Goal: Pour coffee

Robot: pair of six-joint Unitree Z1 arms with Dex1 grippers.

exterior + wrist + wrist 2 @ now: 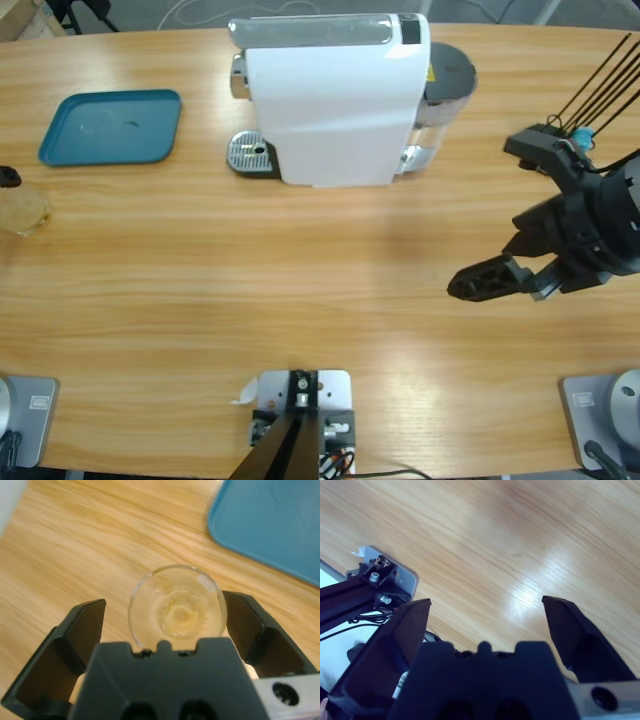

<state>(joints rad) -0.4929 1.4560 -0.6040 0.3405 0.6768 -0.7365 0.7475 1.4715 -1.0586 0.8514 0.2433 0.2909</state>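
Plainly, the coffee machine [335, 100] stood far along the bench [250, 290], well apart from the tumbler [20, 211] at the left edge. The left gripper [165, 617] bracketed the tumbler [176, 611], jaws spread, not yet clamped; an uneven closing could tip the glass [178, 617]. The right gripper [485, 617] gaped empty. In the high view, the left arm was almost wholly cut off.

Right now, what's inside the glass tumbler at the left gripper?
Nothing; the wood shows through the bottom of the glass tumbler. The left gripper body covers its near lower wall, but the base is visible.
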